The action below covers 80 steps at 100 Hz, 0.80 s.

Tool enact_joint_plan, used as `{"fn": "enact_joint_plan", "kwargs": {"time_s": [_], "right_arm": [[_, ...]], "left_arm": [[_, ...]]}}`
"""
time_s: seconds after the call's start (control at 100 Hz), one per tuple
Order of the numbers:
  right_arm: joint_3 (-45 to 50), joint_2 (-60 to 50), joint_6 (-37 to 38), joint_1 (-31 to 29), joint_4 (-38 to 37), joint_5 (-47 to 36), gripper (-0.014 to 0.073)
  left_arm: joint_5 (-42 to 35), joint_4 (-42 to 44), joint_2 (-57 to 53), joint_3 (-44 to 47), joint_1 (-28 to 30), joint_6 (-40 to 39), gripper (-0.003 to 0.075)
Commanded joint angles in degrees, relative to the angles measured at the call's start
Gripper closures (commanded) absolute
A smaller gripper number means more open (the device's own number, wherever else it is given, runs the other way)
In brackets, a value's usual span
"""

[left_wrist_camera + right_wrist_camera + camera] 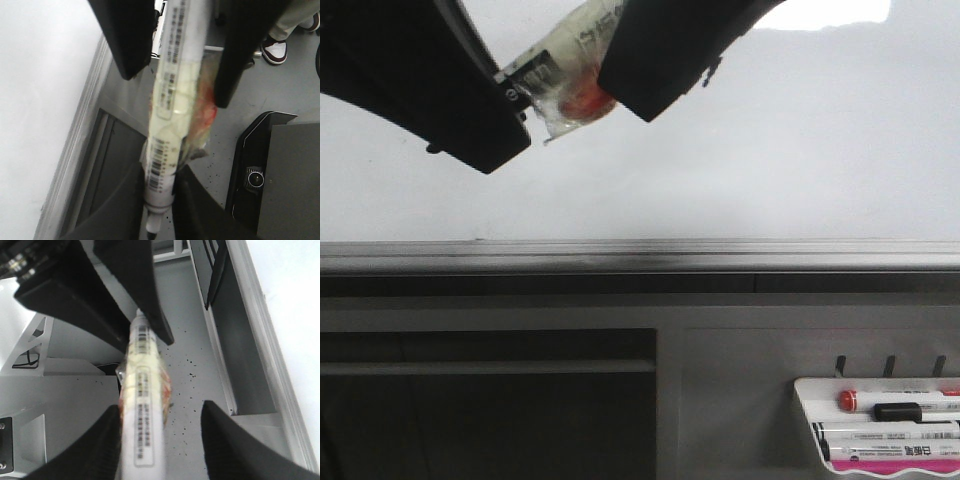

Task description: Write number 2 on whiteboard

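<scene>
Whiteboard point(770, 150): filling upper half of front view, glossy pale grey-white; bright light patch showing at top right; grey metal frame edge point(640, 252) running across mid-frame below it.
Marker point(565, 60): white barrel w/ barcode labels, sitting at top centre of front view, tilted, betw. the two grippers; clear tape wrap w/ a red-orange patch point(582, 100) bulging round its middle.
L gripper point(157, 195): clamping the marker near its dark tip end, fingers pressing on both sides of barrel in L wrist view; showing as the black shape at upper left of front view.
R gripper point(162, 440): jaws standing wide; in R wrist view the marker is lying against one finger, w/ clear gap to the other. In front view it is showing as the black shape at top centre.
Marker tip vs board: contact cannot be told.
Tray point(810, 400): small white tray hanging at lower right of front view, holding several spare pens point(895, 410), one w/ red cap.
Floor: grey, speckled, showing in both wrist views; a shoe point(274, 50) showing at upper right of L wrist view.
</scene>
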Motion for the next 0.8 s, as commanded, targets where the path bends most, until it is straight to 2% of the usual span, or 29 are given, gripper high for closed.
{"fn": "enact_joint_plan", "kwargs": {"time_s": [0.0,0.17,0.67,0.79], "right_arm": [[-1.97,-1.23,-0.66,0.01,2.33,-2.54,0.0275],[-3.79,-1.23,-0.75,0.01,4.10,-2.27,0.0275],[-5.23,-1.20,-0.75,0.01,2.57,0.78,0.0276],[-5.23,-1.20,-0.75,0.01,2.09,1.22,0.0333]], "left_arm": [[-3.48,-1.24,-1.04,-2.03,-0.50,-0.01,0.0699],[-3.48,-1.24,-1.04,-2.03,-0.50,-0.01,0.0699],[-3.48,-1.14,-1.04,-2.03,-0.50,-0.01,0.0699],[-3.48,-1.14,-1.04,-2.03,-0.50,-0.01,0.0699]]}}
